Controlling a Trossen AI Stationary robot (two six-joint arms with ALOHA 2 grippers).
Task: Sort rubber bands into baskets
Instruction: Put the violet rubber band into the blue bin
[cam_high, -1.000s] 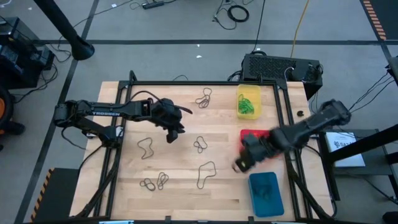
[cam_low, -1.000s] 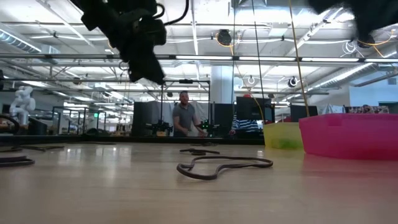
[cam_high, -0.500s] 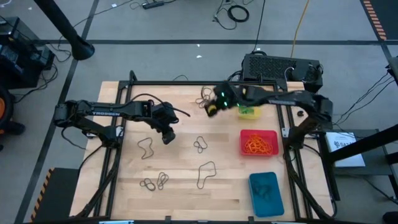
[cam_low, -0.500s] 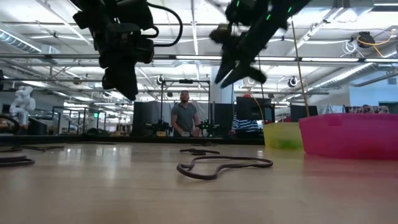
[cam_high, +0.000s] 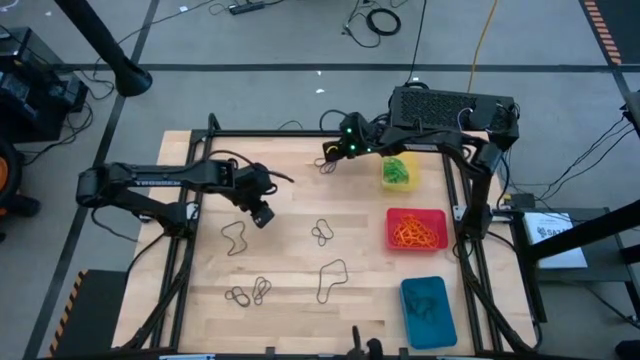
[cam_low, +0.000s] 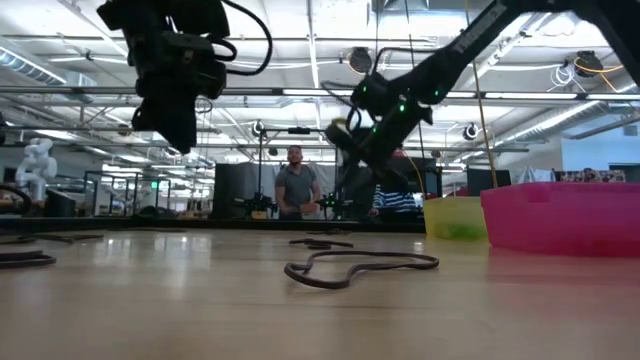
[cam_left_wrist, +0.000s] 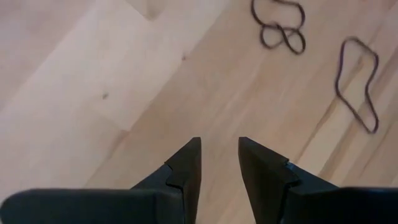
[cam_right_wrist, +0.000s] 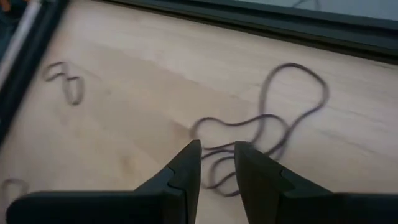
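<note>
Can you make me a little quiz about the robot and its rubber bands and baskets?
1. True or false: the red basket holds orange rubber bands.
2. Which basket lies nearest the right gripper? A) the blue basket B) the yellow basket C) the red one
3. Fill in: the left gripper hangs above the wooden table with its fingers apart and ____ between them.

Key
1. True.
2. B. The right gripper is over the dark rubber bands at the table's far edge, beside the yellow basket with green bands in it.
3. Nothing.
</note>
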